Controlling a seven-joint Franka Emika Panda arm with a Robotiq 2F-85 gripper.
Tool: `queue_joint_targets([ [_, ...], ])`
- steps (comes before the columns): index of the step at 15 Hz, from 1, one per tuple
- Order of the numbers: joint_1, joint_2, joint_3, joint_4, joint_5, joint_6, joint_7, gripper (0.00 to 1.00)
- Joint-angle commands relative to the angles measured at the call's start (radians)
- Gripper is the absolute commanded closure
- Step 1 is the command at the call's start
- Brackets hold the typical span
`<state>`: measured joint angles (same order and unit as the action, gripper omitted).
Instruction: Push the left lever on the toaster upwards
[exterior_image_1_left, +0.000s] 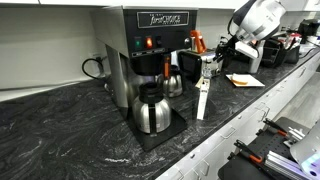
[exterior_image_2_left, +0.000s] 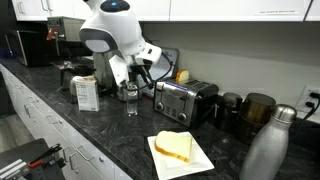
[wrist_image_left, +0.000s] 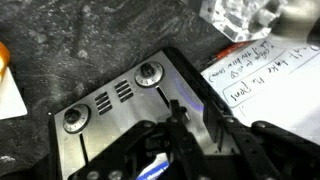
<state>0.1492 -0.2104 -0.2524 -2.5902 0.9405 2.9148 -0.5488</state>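
Small boxy brushed-metal toaster (exterior_image_2_left: 185, 100), centre frame, on black speckled stone countertop (exterior_image_2_left: 110, 140).
Wrist view showed grey end panel (wrist_image_left: 100, 128), two round knobs (wrist_image_left: 150, 71), vent slots (wrist_image_left: 112, 97), two vertical lever slots (wrist_image_left: 165, 100); black gripper (wrist_image_left: 176, 125) hung just over it, finger spread indiscernible.

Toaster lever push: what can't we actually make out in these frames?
- Lever position: in the wrist view the gripper covers the lower end of one slot.
- Jaws open or shut: dark and blurred in the wrist view, too small in both exterior views.
- Levers on the toaster: its end panel is too small in an exterior view.
- Toaster beside the coffee machine: not identifiable in an exterior view.
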Motion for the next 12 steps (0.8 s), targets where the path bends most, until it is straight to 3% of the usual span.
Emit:
queue_joint_targets([
  [1,-0.176,-0.058,0.114,-0.083,-0.283,-0.05,0.137,0.38],
  [3,-0.318,-0.097,0.207,-0.115,-0.466,-0.11,0.216,0.24],
  [5,-0.382,-0.199,0.231,-0.126,-0.653,-0.246,0.305,0.1],
  [6,-0.338,-0.245,0.177,-0.12,-0.74,-0.314,0.343,0.05],
  [8,-0.299,-0.331,0.15,-0.093,-0.774,-0.463,0.348,0.0],
  [9,-0.288,-0.269,0.142,-0.098,-0.766,-0.356,0.36,0.08],
  [10,-0.284,-0.32,0.14,-0.096,-0.777,-0.418,0.363,0.02],
  [12,-0.281,-0.362,0.137,-0.103,-0.781,-0.457,0.363,0.0],
])
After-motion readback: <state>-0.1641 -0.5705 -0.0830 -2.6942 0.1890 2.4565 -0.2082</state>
